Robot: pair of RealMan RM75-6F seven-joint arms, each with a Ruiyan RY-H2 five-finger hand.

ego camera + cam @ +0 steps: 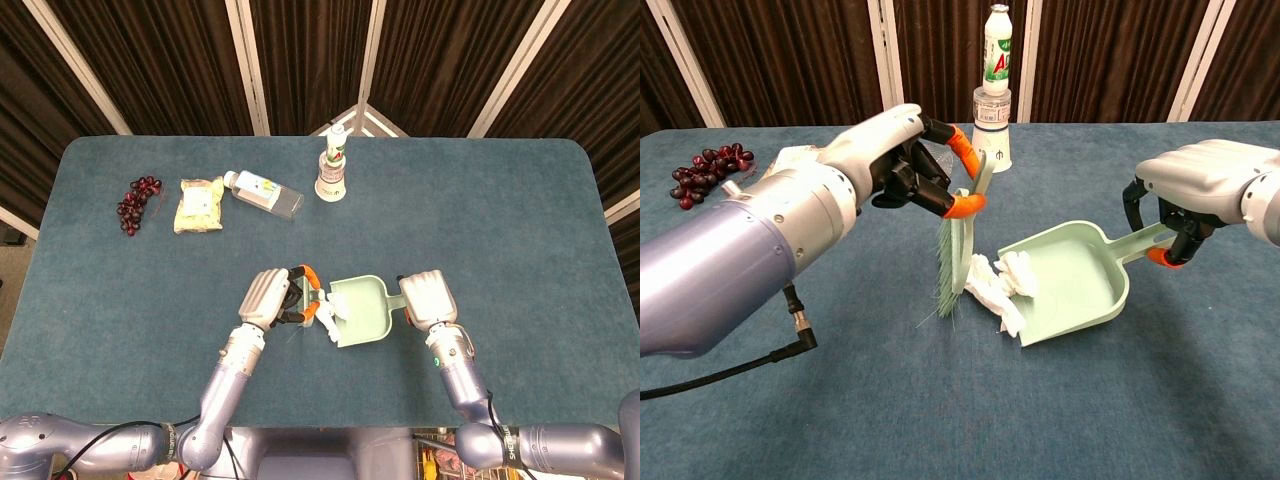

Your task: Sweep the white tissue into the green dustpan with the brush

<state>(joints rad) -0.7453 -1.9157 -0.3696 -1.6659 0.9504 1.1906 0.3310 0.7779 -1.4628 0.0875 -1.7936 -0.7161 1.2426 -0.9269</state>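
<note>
Two robot hands: both worked near the front middle of the teal felt-covered desk (pixel 480 220).
Left robot hand (pixel 902 160): its dark fingers with orange tips (pixel 962 206) were clamped around the handle of the pale green brush (pixel 960 250), which hung bristles down with the bristle ends on the desk.
Right robot hand (pixel 1200 190): it gripped the handle of the pale green plastic dustpan (pixel 1070 285), fingers curled under the handle.
Tissue: the crumpled white tissue (pixel 998 285) lay at the dustpan's open lip, part of it inside the pan and part spilling onto the desk, just right of the brush bristles.
Dustpan position: its mouth faced the brush, and it appeared slightly tilted, the handle end raised toward the right robot hand.
Far edge: a white drink bottle with a green label (pixel 997 45) stood upright on top of a clear and white cup-shaped container (pixel 991 135), well behind the brush.
Far left: a bunch of dark red grapes (pixel 137 203) lay near the desk's left side, beside a yellow-green snack packet (pixel 200 204) and a clear plastic bottle on its side (pixel 264 193).
In the way: nothing lay between brush, tissue and dustpan; the other things were well apart from them.
Cable: a black cable (pixel 750 360) hung under the left arm.
</note>
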